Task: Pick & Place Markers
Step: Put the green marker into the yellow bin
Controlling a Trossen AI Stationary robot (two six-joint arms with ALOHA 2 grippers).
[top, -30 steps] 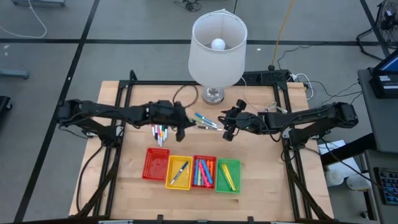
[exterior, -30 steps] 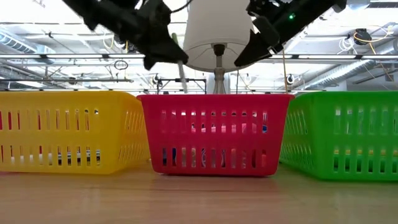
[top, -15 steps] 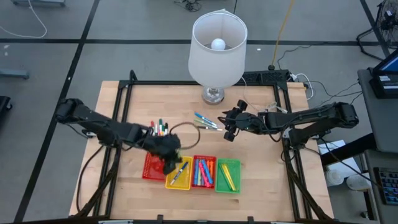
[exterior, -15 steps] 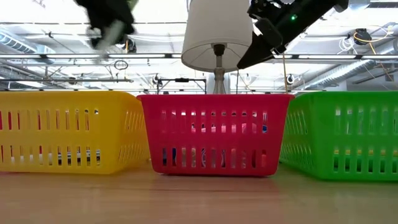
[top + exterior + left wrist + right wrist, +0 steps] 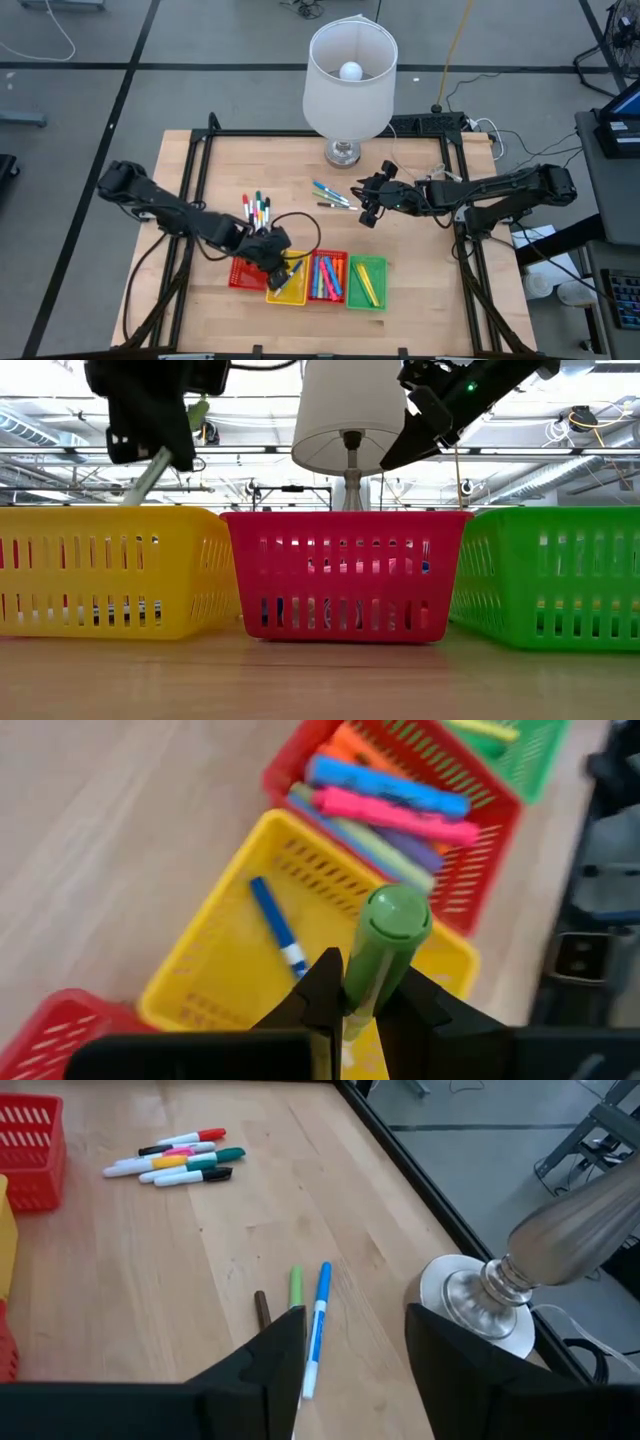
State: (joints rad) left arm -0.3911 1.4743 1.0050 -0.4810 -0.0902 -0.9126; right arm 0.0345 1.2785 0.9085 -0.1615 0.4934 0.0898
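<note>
The table (image 5: 420, 260) was pale wood, matt and faintly grained. The yellow tray (image 5: 230, 935) and the red tray (image 5: 480, 815) looked like moulded plastic mesh (slightly glossy). The green-capped marker (image 5: 385, 945) had smooth plastic. The lamp base (image 5: 470, 1305) was shiny metal.

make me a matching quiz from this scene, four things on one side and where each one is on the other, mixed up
Things:
1. green-capped marker
2. blue marker
3. pink marker
4. lamp

Places:
A. lying in the yellow tray
B. standing at the table's far edge
C. held in the left gripper
D. lying in the middle red tray

Pairs: 1-C, 2-A, 3-D, 4-B
</note>
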